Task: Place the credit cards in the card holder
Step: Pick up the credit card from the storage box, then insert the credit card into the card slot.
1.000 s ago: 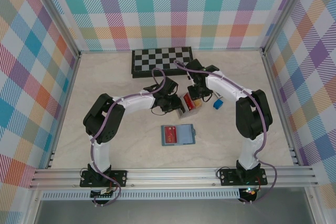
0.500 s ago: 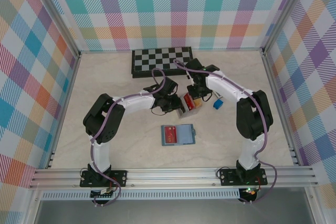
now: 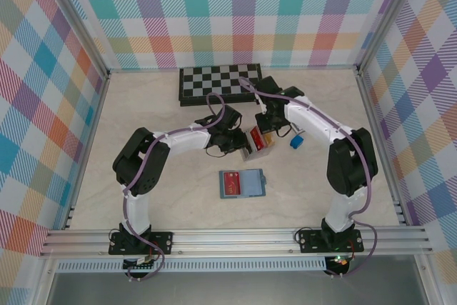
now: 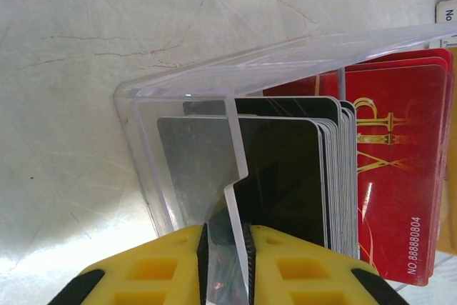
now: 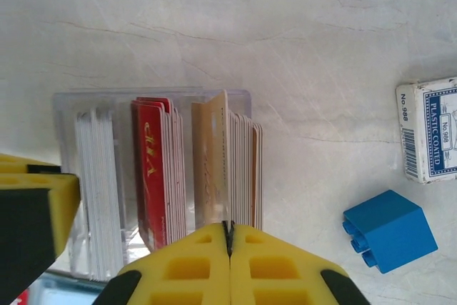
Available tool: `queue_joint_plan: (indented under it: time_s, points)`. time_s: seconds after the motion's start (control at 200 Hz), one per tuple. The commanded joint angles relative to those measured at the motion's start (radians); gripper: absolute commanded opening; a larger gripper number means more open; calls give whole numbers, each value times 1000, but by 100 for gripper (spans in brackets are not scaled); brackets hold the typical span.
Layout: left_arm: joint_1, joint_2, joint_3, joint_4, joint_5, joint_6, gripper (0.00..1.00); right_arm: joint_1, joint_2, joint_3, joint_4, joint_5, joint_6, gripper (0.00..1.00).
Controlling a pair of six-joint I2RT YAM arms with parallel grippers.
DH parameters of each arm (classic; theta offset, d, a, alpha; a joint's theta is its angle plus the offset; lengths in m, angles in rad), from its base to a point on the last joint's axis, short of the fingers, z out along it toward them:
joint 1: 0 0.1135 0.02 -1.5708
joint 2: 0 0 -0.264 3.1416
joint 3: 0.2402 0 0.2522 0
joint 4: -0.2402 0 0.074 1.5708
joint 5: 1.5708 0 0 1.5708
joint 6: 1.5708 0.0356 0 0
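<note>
From above, both pincers are mostly buried under their own wrists, so the wrist cameras tell more. The left pincer is squeezed narrow on a thin clear panel of the clear box, its yellow fingers cut off by the bottom edge of that view. Behind the plastic sit a pack of dark cards and red cards with gold lettering, and the rightmost of these run out of frame.

The right pincer has its fingers pressed together on the edge of one tan card, which stands a little prouder than its neighbours in the box. I count three stacks in the box: white-edged cards, the red ones, and the tan stack. How many cards each stack holds is too fine to count.

The card holder lies open on the counter, nearer the arm bases than the box and apart from it. One red card lies on its left half, though whether it is tucked into a pocket I cannot tell.

To the right of the box are one blue block and one pack of playing cards, the pack clipped by the frame edge. One chessboard lies by the back wall, with the right arm's wrist covering its corner.
</note>
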Motion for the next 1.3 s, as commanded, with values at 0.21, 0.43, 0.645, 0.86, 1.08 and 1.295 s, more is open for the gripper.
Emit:
queue_joint_plan:
  time_s: [0.21, 0.43, 0.645, 0.86, 1.08, 1.295]
  points:
    - [10, -90, -35, -14, -9, 54, 31, -30, -182, -57, 61, -172, 114, 2]
    - [17, -272, -111, 55, -6, 27, 51, -99, -362, -218, 242, -399, 269, 2]
    - [64, -424, -288, 396, 231, -140, 61, -142, -510, -406, 498, -621, 475, 3]
    - [65, -395, -330, 669, 358, -305, 62, -142, -556, -492, 629, -717, 598, 4]
    - [65, -395, -339, 726, 365, -329, 45, -143, -552, -522, 679, -772, 638, 5]
    - [65, -402, -343, 738, 365, -334, 20, -142, -533, -545, 661, -767, 650, 6]
